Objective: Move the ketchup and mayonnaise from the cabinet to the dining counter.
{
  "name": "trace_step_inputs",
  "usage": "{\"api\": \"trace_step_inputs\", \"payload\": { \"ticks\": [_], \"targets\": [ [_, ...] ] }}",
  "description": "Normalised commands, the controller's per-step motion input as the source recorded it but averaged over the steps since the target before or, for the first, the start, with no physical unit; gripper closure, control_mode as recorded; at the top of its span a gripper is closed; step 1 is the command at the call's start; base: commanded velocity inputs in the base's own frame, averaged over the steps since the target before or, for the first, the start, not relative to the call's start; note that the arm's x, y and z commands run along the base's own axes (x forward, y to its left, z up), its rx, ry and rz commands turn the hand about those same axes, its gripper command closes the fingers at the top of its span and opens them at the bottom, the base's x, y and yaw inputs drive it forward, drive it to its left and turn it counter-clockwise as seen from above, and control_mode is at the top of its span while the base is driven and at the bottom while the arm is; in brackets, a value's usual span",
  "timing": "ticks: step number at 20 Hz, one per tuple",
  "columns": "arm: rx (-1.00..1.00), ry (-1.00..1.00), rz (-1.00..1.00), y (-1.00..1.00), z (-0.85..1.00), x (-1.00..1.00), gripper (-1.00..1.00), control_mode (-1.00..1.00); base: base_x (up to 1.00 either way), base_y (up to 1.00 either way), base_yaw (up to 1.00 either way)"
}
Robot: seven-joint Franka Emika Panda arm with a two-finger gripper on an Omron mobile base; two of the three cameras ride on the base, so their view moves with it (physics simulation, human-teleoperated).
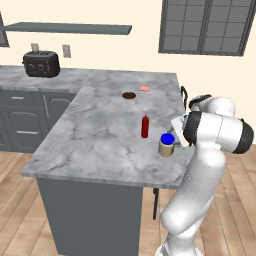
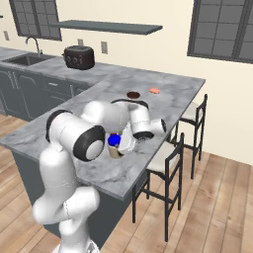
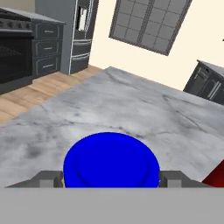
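Note:
The mayonnaise (image 1: 166,145), a squat cream jar with a blue lid (image 3: 111,164), stands on the dining counter (image 1: 100,135) near its right edge. My gripper (image 3: 110,178) is shut on it, one dark fingertip pressed against each side of the lid. The gripper (image 1: 172,140) reaches in from the jar's right, and the jar (image 2: 114,146) sits tucked under my bent arm. The ketchup (image 1: 145,126), a slim red bottle, stands upright on the slab just left of the jar; its red edge (image 3: 216,175) appears at the lower right. Grey cabinets are in view under the counters.
A dark round item (image 1: 129,95) and a small orange one (image 1: 144,89) lie farther back on the slab. A black toaster (image 1: 41,64) sits on the rear worktop, with a sink (image 2: 24,59) beyond. Two chairs (image 2: 168,163) stand along the counter's right side.

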Motion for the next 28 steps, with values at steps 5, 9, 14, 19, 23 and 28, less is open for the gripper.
{"api": "trace_step_inputs", "payload": {
  "ticks": [5,9,14,19,23,28],
  "targets": [
    [0.04,0.0,0.13,-0.11,-0.43,0.67,1.0,-1.0,0.0,0.0,0.0],
    [0.04,0.0,0.13,-0.16,-0.47,0.39,1.0,-1.0,0.0,0.0,0.0],
    [0.02,0.0,0.14,-0.06,-0.22,-0.27,-1.0,-1.0,0.0,0.0,0.0],
    [0.04,-0.06,0.12,-0.17,0.06,-0.51,-1.0,-1.0,0.0,0.0,0.0],
    [0.01,-0.12,0.03,-0.17,0.76,-0.46,-1.0,-1.0,0.0,0.0,0.0],
    [-0.03,-0.25,0.0,-0.03,0.94,-0.7,-1.0,-1.0,0.0,0.0,0.0]
  ]
}}
